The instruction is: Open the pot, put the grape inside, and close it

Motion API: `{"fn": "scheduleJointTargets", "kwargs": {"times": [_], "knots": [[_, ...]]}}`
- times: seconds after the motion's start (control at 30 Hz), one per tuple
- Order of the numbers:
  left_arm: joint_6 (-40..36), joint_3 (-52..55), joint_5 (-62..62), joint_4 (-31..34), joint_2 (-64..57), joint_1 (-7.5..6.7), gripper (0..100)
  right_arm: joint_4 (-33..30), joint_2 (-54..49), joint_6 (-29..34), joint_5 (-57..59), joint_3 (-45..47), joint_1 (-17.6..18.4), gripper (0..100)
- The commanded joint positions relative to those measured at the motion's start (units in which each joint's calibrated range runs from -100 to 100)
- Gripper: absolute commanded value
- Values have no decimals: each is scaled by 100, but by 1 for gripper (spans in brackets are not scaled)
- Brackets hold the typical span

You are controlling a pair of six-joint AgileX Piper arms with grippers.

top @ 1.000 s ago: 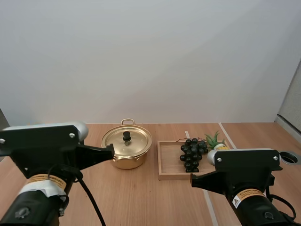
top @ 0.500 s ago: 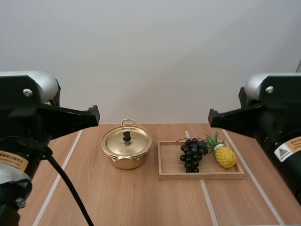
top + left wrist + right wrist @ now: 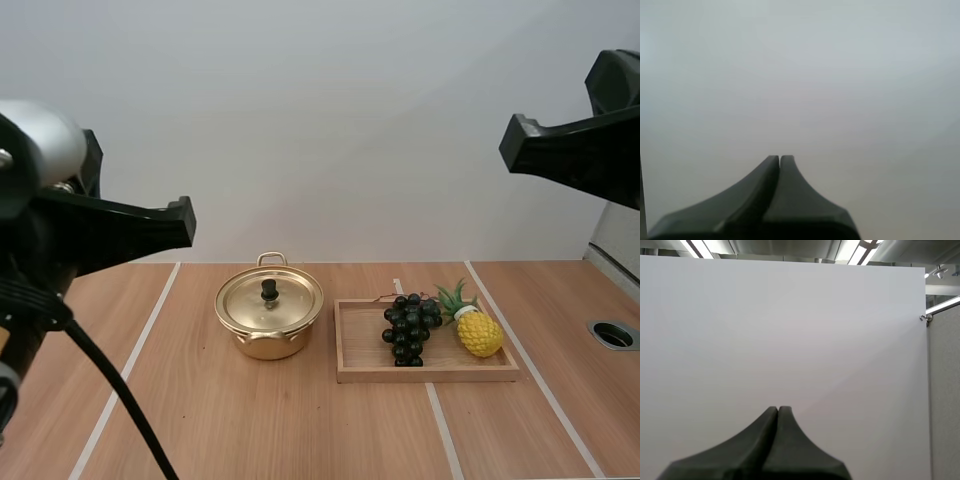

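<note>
A gold pot [image 3: 268, 322] stands on the wooden table left of centre, its lid [image 3: 270, 300] on, with a black knob on top. To its right a dark bunch of grapes [image 3: 410, 328] lies in a wooden tray [image 3: 430, 373]. My left gripper [image 3: 185, 222] hangs high at the left, well above and left of the pot. My right gripper [image 3: 512, 145] is raised high at the right, above the tray's far end. In both wrist views the fingers lie close together as one dark wedge, left [image 3: 779, 158] and right [image 3: 778, 409], facing a blank white wall with nothing between them.
A yellow toy pineapple [image 3: 479, 331] lies in the tray beside the grapes. White tape lines [image 3: 130, 365] run across the table. A round hole [image 3: 613, 334] sits in the tabletop near the right edge.
Both arms have risen from low over the table's front to high at the sides, uncovering the pot, tray and pineapple. My left gripper is just starting to open; my right stays shut.
</note>
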Motion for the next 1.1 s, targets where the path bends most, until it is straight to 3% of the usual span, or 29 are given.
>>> {"fn": "scheduleJointTargets", "kwargs": {"times": [0.0, 0.17, 0.37, 0.5, 0.57, 0.6, 0.7, 0.73, 0.9, 1.07], "knots": [[15, -446, 13, 41, 479, 8, 19, -90, 533, -13, -150, -240, -17, 0], [22, -1497, 83, 41, 1807, 8, 38, -100, 1815, -13, -253, -953, -17, 0], [83, -2730, 162, 41, 3161, 8, 39, -124, 3058, -13, -399, -1916, -17, 0], [150, -3389, 721, 41, 3857, 8, 39, -257, 3650, -13, 110, -2556, -17, 0], [150, -3618, 1028, 41, 4110, 8, 40, -401, 3847, -13, 409, -2786, -17, 18], [150, -3728, 1211, 41, 4235, 8, 41, -514, 3911, -51, 572, -2892, -17, 32], [150, -3976, 1776, 41, 4537, 8, 54, -771, 3973, -50, 906, -3063, -17, 86], [190, -4012, 1919, 41, 4609, 8, 62, -853, 3973, -77, 905, -3062, -17, 100], [517, -4057, 2601, 41, 4780, 8, 100, -895, 3950, -719, 1090, -3062, -17, 100], [860, -4057, 2750, 41, 4792, 8, 100, -895, 3950, -681, 1031, -3062, -17, 100]]}}
